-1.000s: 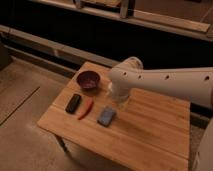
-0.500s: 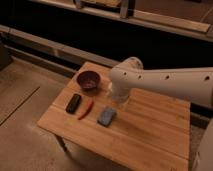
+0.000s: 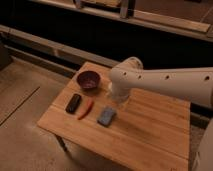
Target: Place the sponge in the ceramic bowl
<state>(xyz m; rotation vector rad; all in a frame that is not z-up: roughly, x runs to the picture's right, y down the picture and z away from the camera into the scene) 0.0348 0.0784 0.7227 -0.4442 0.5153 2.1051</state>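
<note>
The blue sponge point(image 3: 106, 116) lies flat on the wooden table point(image 3: 150, 130), near its middle. Back left on the table stands the dark maroon ceramic bowl point(image 3: 88, 79), with nothing seen inside it. My white arm reaches in from the right and bends down over the table. Its gripper point(image 3: 118, 98) hangs just behind and to the right of the sponge, well above the tabletop, between sponge and bowl. It is open and holds nothing. The sponge lies free of it.
A black rectangular bar point(image 3: 73, 102) and a thin red-orange object point(image 3: 86, 109) lie left of the sponge. The table's front edge drops to a concrete floor. A dark wall with ledges runs behind the table.
</note>
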